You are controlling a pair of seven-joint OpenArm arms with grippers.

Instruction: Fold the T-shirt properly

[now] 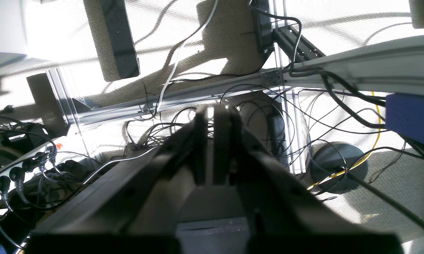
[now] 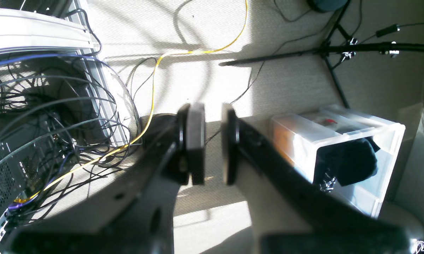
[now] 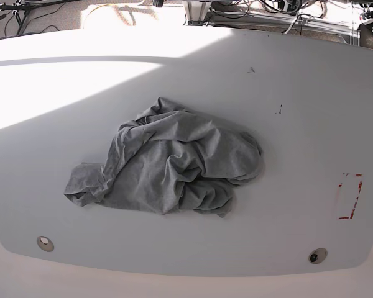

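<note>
Left gripper, closed, lower centre of its wrist view; right gripper, slightly open and holding nothing, likewise. Base view: round grommet, lower left; grey T-shirt, crumpled on the white table, centre-left; dark cables, upper left.

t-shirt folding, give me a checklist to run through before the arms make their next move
T-shirt wholly on the table: ok
T-shirt spread flat for folding: not ok, it lies crumpled in a heap
T-shirt free of both claws: ok, nothing touches it
Left claw open for a grasp: not ok, shut
Right claw open for a grasp: not ok, only a slight gap between the fingertips
Printed lettering facing up: cannot tell, none shows among the creases
</note>
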